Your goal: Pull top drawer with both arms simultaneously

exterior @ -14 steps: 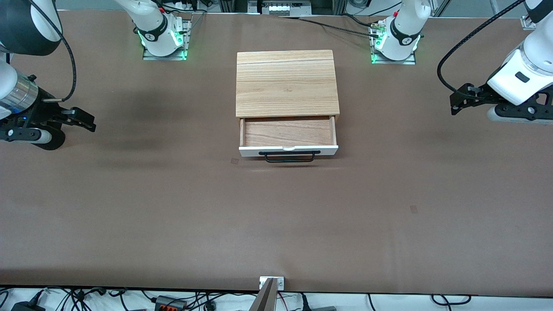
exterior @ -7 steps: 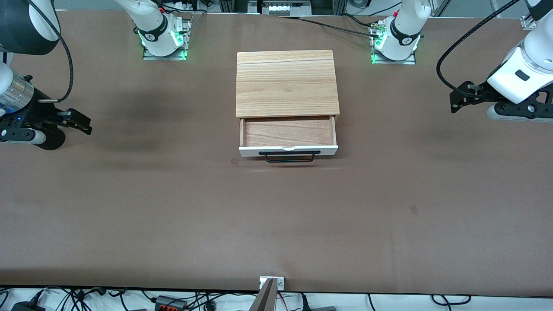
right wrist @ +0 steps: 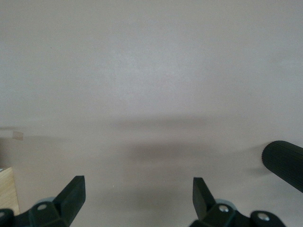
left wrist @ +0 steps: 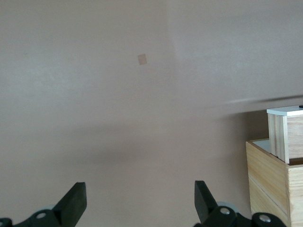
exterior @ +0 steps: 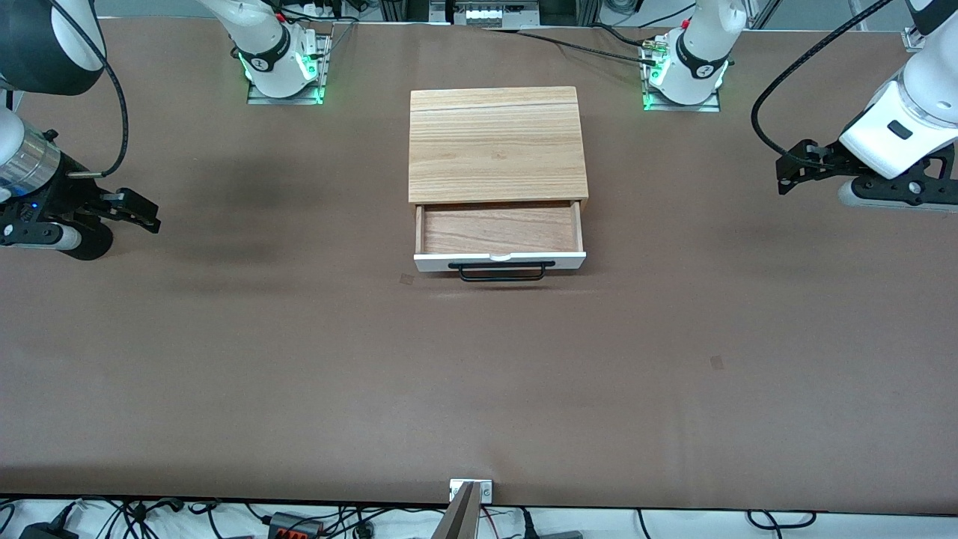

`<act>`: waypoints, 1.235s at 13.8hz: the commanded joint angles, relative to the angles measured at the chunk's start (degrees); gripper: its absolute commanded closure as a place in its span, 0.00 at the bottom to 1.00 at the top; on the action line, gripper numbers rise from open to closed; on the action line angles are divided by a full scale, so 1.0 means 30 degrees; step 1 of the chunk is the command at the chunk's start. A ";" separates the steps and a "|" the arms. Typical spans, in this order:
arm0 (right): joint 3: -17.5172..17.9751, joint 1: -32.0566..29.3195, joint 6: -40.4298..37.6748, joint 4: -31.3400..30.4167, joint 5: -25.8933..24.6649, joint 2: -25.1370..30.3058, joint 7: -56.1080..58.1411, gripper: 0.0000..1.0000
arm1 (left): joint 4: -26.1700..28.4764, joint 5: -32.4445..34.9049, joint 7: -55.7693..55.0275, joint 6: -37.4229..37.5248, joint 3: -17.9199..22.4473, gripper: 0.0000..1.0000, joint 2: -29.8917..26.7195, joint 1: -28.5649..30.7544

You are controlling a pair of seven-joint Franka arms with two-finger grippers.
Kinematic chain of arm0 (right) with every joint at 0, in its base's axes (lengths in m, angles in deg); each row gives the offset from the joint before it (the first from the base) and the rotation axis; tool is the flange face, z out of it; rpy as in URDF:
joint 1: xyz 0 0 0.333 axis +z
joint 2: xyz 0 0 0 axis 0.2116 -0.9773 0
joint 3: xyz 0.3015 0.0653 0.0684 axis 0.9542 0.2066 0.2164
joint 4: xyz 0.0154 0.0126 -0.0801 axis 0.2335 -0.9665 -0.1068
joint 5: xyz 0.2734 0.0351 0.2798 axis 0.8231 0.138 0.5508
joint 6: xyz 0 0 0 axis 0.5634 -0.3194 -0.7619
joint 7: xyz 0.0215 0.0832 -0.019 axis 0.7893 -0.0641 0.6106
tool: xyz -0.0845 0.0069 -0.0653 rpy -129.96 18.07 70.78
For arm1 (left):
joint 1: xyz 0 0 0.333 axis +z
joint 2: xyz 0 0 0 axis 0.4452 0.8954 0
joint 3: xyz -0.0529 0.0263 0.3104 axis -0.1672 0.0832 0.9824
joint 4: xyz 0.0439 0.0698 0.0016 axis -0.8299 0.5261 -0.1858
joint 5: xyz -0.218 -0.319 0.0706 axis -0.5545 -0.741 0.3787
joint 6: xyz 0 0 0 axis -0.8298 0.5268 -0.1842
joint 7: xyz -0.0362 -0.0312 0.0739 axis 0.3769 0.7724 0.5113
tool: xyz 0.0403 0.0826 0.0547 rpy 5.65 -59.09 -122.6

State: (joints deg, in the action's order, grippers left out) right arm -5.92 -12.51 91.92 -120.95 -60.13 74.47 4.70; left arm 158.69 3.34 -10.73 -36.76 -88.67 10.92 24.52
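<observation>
The top drawer (exterior: 500, 230) stands pulled out of the cabinet (exterior: 497, 142) toward the front camera, showing its reddish-brown inside, white front panel and black bar handle (exterior: 501, 270). A corner of the drawer also shows in the left wrist view (left wrist: 284, 132). My left gripper (exterior: 789, 169) is open and empty, up over the bare table at the left arm's end, well apart from the cabinet; it also shows in the left wrist view (left wrist: 139, 203). My right gripper (exterior: 142, 209) is open and empty over the table at the right arm's end; it also shows in the right wrist view (right wrist: 138, 201).
The cabinet's light wood-grain top board (exterior: 497, 142) sits mid-table between the two arm bases (exterior: 284, 67) (exterior: 685, 71). Small patches mark the brown mat (exterior: 717, 362). Cables lie along the table's near edge (exterior: 299, 520).
My left gripper has stayed in place. My right gripper drew back a little toward its end of the table, then held still. The drawer has not moved.
</observation>
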 commanded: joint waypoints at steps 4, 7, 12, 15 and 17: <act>0.0204 -0.0224 0.0108 0.0273 0.0053 0.0133 -0.0212 0.00 | -0.0558 -0.0288 -0.0007 0.0518 -0.0259 0.00 0.0242 -0.0033; 0.0291 -0.0078 -0.0329 0.0363 -0.0091 0.0162 -0.0065 0.00 | -0.0558 -0.0316 0.0111 0.0518 -0.0288 0.00 0.0243 -0.0033; 0.0291 -0.0019 -0.1182 0.0392 -0.0092 0.0279 -0.0094 0.00 | -0.0559 -0.0316 0.0111 0.0518 -0.0288 0.00 0.0272 -0.0033; 0.0291 0.0010 -0.1094 0.0392 -0.0092 0.0220 -0.0094 0.00 | -0.0559 -0.0316 0.0111 0.0518 -0.0288 0.00 0.0272 -0.0033; 0.0291 0.0010 -0.1094 0.0421 -0.0092 0.0191 -0.0094 0.00 | -0.0559 -0.0316 0.0082 0.0518 -0.0288 0.00 0.0272 -0.0062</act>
State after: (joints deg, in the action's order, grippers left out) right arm -5.56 -12.25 89.56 -120.10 -60.11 74.47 4.71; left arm 158.69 3.33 -10.73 -36.53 -89.45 11.09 24.31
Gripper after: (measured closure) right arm 0.000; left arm 0.000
